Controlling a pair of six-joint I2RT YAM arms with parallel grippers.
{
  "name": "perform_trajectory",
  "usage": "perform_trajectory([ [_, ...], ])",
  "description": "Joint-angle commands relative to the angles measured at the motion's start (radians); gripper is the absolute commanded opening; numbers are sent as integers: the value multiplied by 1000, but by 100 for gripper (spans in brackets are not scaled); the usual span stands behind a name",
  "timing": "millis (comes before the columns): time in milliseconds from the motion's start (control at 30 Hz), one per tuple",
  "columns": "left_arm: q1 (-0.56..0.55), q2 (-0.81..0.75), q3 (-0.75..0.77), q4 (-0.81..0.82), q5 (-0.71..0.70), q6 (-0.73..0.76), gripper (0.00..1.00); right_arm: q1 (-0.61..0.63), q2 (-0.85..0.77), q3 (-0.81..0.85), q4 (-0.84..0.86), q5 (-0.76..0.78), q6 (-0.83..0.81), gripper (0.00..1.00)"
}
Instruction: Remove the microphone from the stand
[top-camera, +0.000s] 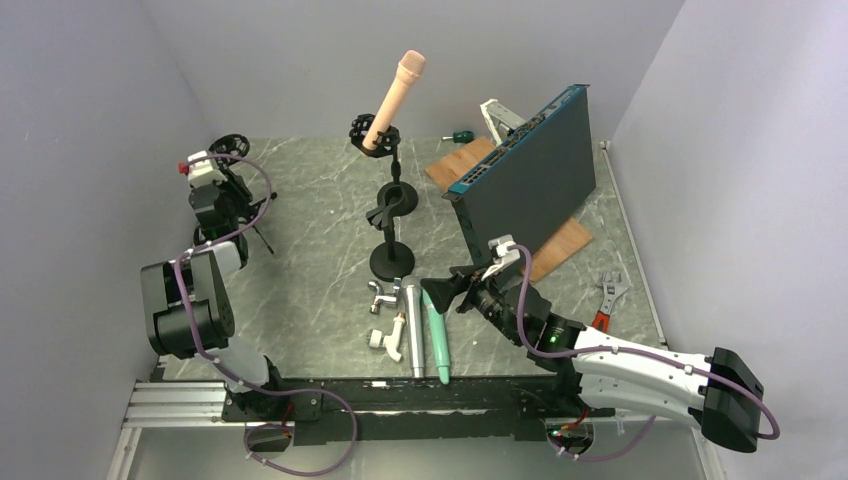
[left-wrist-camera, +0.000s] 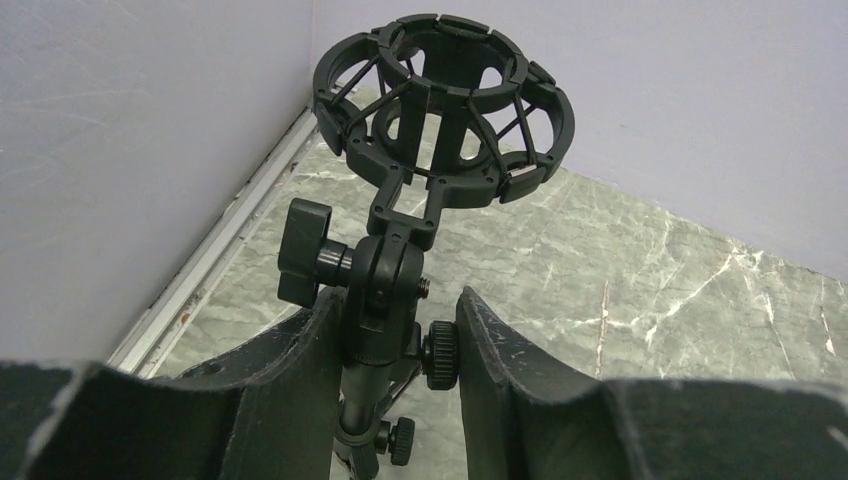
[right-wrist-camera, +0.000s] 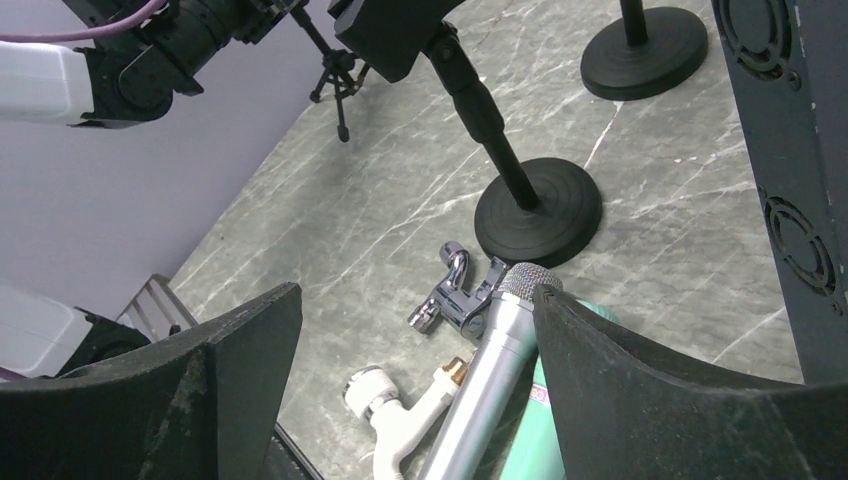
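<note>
A peach microphone (top-camera: 396, 98) sits tilted in the black shock mount of a stand (top-camera: 396, 165) at the back centre. A second stand with an empty clip has its round base (top-camera: 392, 262) in front, also in the right wrist view (right-wrist-camera: 540, 210). My left gripper (top-camera: 228, 190) is at the far left, shut on the neck of a small tripod stand (left-wrist-camera: 385, 280) with an empty shock mount (left-wrist-camera: 440, 100). My right gripper (top-camera: 450, 287) is open and empty (right-wrist-camera: 418, 292), high above a silver microphone (right-wrist-camera: 490, 370) and a teal microphone (right-wrist-camera: 540, 440) lying on the table.
A chrome tap fitting (right-wrist-camera: 455, 295) and a white fitting (right-wrist-camera: 400, 420) lie beside the silver microphone. A dark network switch (top-camera: 530, 165) leans on a wooden board (top-camera: 560, 245) at the right. A wrench (top-camera: 608, 290) and a screwdriver (top-camera: 460, 135) lie nearby. Walls close in on three sides.
</note>
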Motion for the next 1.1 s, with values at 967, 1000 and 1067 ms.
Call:
perform_trajectory([
  [967, -119, -573, 69, -615, 175, -192, 87, -13, 172, 499, -400, -16, -113, 89],
  [1000, -134, -578, 73, -596, 213, -182, 87, -13, 186, 524, -400, -15, -119, 89],
  [1067, -160, -576, 86, -564, 302, -176, 87, -15, 220, 576, -420, -6, -132, 89],
])
